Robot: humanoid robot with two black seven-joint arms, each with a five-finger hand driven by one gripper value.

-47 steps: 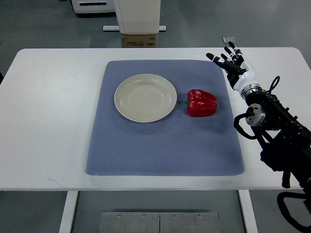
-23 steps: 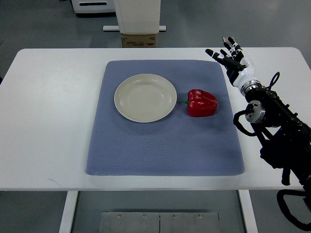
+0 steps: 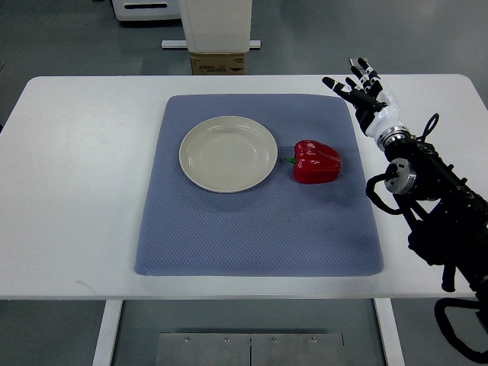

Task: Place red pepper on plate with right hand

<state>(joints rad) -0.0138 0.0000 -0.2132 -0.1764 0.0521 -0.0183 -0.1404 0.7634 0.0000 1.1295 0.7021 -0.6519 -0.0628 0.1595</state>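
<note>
A red pepper (image 3: 316, 162) lies on the blue mat (image 3: 259, 229), its green stem pointing left toward the plate. The cream plate (image 3: 228, 153) sits empty on the mat just left of the pepper. My right hand (image 3: 362, 91) hovers above the table at the mat's far right corner, up and to the right of the pepper, fingers spread and holding nothing. Its black arm runs down the right edge of the view. The left arm does not show.
The mat lies on a white table (image 3: 84, 183). A cardboard box (image 3: 218, 62) and a white machine base (image 3: 217, 27) stand on the floor beyond the table's far edge.
My right hand has risen slightly toward the table's far edge over the last second. Pepper and plate have not moved.
</note>
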